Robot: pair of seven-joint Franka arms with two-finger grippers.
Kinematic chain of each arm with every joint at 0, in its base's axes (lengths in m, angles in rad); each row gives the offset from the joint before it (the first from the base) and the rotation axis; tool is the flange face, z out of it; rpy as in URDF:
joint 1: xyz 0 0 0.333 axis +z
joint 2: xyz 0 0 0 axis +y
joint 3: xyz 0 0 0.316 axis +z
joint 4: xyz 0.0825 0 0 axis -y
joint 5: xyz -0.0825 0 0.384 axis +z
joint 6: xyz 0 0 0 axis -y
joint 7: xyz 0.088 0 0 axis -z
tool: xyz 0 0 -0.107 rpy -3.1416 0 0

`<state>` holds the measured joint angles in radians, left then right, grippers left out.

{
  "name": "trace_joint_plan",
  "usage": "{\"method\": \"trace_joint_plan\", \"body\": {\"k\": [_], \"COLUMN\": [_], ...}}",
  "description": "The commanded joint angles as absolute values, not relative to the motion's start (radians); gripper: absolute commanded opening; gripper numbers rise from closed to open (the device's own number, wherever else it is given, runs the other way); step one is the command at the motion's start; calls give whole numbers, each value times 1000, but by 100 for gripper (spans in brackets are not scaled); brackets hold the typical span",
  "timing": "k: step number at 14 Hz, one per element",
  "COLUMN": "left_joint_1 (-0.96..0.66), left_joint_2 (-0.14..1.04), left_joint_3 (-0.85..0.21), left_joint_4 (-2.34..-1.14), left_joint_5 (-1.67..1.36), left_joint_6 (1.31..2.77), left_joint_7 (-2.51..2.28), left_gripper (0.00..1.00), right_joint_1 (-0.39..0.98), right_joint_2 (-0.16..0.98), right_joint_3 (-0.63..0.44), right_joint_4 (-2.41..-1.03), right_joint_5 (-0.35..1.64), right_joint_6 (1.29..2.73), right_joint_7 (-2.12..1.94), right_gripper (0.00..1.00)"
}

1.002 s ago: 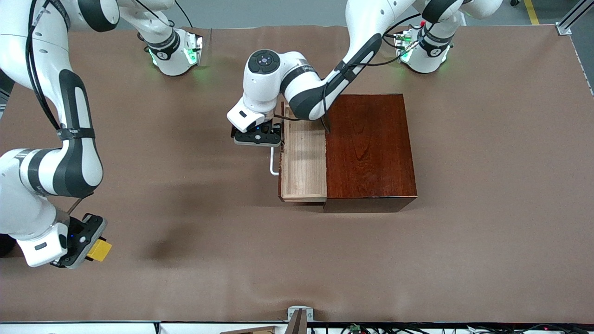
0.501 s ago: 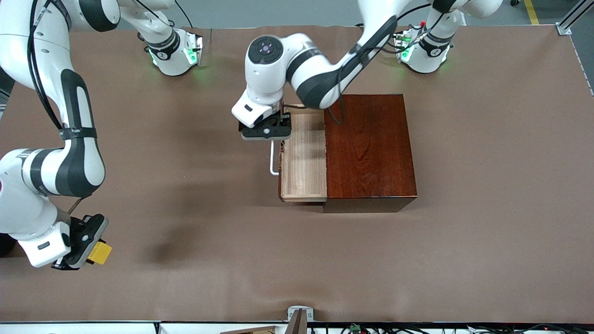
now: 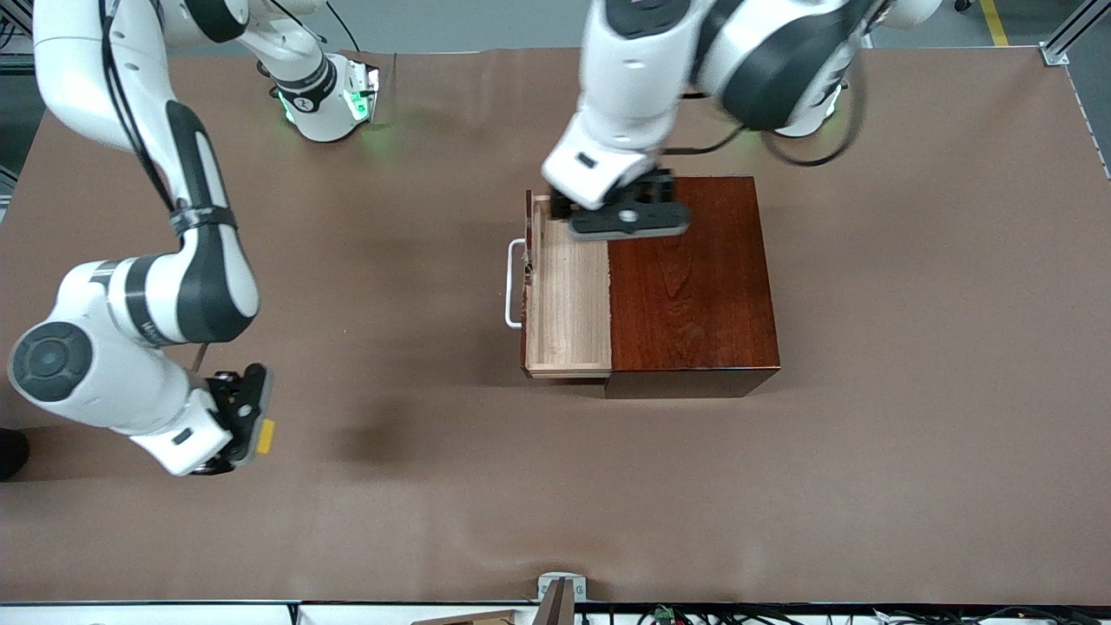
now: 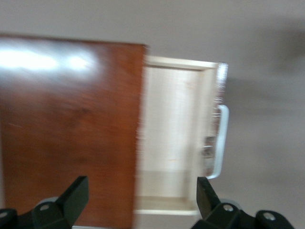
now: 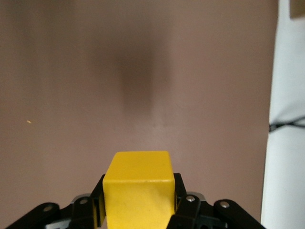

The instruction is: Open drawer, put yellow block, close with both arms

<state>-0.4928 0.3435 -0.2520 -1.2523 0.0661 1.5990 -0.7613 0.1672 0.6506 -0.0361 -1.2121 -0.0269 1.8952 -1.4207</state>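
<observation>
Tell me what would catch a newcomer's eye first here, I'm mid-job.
Probably the dark wooden box mid-table, its drawer pulled out toward the right arm's end and empty. Next, the yellow block clamped in the right gripper, up over bare table near the right arm's end. The left gripper hangs open above the box and drawer, holding nothing.
</observation>
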Motion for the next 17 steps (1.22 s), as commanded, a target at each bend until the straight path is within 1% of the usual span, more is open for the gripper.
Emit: {"method": "trace_joint_plan", "body": {"k": [1, 2, 3, 6, 9, 12, 14, 17], "left_joint_1": [-370, -329, -260, -125, -22, 21, 49, 99], "left_joint_2": [235, 207, 165, 146, 135, 132, 130, 124], "left_joint_3": [-259, -258, -259, -259, -259, -255, -250, -253], "left_joint_4": [-1333, -1354, -1391, -1394, -1401, -1399, -1397, -1397], "left_joint_5": [38, 38, 35, 34, 3, 2, 5, 2], "left_joint_6": [1539, 1536, 1536, 1536, 1536, 1531, 1529, 1529], "left_joint_7": [-561, -495, -412, -298, -256, -250, -250, -249], "left_gripper": [100, 100, 100, 100, 100, 100, 100, 100], "right_joint_1": [248, 296, 372, 471, 547, 644, 693, 716], "right_joint_2": [617, 617, 617, 626, 629, 629, 641, 660], "right_joint_3": [-37, -34, -34, -35, -35, -38, -38, -37], "right_joint_4": [-1223, -1223, -1215, -1198, -1192, -1178, -1178, -1183], "right_joint_5": [-31, -31, -26, 8, 51, 54, 54, 58], "right_joint_6": [1841, 1829, 1804, 1815, 1818, 1819, 1889, 1916], "right_joint_7": [-1341, -1300, -1220, -1094, -1057, -938, -891, -873], "right_gripper": [0, 0, 0, 0, 0, 0, 0, 0]}}
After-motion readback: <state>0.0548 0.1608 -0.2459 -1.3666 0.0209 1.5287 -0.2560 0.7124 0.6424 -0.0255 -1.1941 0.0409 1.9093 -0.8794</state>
